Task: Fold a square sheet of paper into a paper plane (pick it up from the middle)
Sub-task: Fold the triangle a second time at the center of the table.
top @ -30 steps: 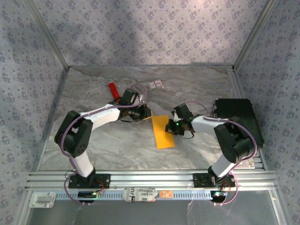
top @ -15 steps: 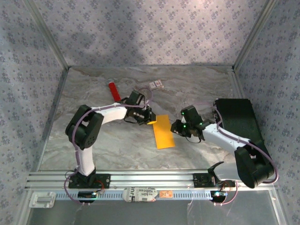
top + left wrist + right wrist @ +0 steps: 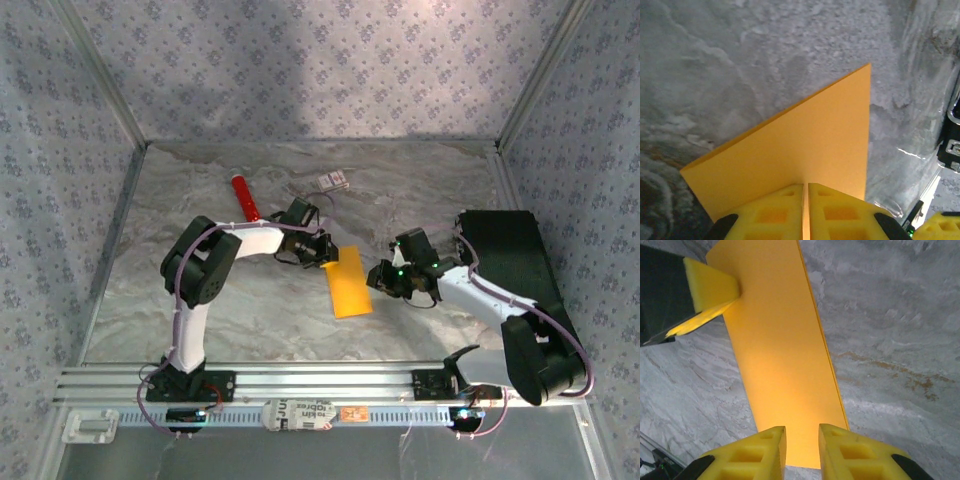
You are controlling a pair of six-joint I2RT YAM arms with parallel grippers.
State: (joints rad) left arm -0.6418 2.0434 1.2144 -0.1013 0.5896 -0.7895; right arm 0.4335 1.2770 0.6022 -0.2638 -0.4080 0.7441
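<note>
square sheet of paper [image 3: 349,283] lies mid-table between the arms as a narrow rectangle; I read that as already folded in half lengthways; left gripper [image 3: 805,186] is pressed together near the far end, pinching the left long edge; right gripper [image 3: 802,432] hangs over the near end with jaws slightly spread, paper visible through the gap, nothing clamped; I'd judge the step in hand as getting a second hold for the next crease; treat your left pinch as the anchor and don't shift it; bring the right pads down square to the near edge, centred across the strip, and close on paper alone, not on the table [image 3: 200,300]; take only a shallow bite so the crease line stays free; once both ends are held, move them together, since thin paper will likely buckle or tear if one end leads; writing: the sheet is plain, no print; the small white card [image 3: 334,181] at the back carries marks too small to read; the printed roll [image 3: 300,413] on the front rail shows lettering, not legible from here.
</note>
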